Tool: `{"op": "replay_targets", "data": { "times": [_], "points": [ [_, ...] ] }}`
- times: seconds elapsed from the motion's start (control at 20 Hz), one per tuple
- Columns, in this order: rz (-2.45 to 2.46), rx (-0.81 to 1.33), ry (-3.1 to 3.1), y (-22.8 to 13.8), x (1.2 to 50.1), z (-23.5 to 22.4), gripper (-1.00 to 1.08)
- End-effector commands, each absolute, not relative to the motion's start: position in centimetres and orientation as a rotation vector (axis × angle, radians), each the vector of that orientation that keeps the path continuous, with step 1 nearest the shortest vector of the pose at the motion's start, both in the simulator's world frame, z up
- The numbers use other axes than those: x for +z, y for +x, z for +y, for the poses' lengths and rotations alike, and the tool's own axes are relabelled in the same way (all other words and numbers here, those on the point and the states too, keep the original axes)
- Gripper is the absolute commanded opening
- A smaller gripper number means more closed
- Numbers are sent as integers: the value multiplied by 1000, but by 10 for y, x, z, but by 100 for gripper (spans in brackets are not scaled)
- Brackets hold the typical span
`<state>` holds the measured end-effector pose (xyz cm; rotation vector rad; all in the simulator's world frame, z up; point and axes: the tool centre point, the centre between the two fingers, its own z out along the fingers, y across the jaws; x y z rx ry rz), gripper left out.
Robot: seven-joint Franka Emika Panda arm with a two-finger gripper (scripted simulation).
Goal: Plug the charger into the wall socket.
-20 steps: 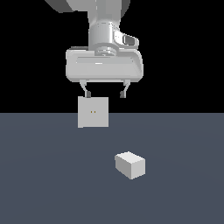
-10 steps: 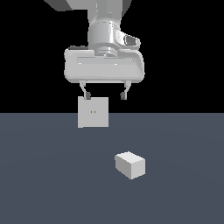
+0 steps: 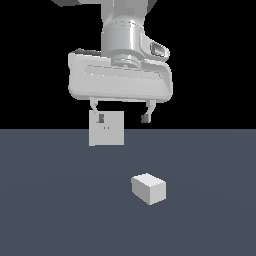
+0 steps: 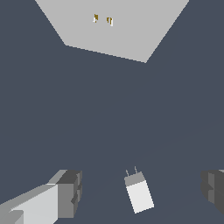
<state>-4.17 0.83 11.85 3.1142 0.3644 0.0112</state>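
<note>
Exterior view: hand (image 3: 122,116) spread, empty, upper centre, above the counter (image 3: 50,210); charger (image 3: 148,188) lies ungrasped, lower centre-right; wall socket (image 3: 106,128) upright, centre-left, well apart.

Wrist view: charger (image 4: 139,192) between fingers (image 4: 65,194), untouched. Grasp and insertion remain.

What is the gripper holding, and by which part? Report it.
Nothing. The gripper hangs open above the floor, and the charger lies below, apart from both fingers.
</note>
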Motion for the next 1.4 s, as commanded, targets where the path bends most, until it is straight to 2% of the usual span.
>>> {"op": "replay_targets", "data": {
  "times": [0.0, 0.6, 1.35],
  "points": [
    [444, 21, 3106, -54, 110, 4, 100],
    [777, 63, 3053, -99, 74, -20, 100],
    [876, 75, 3030, -110, 62, -30, 100]
  ]
}}
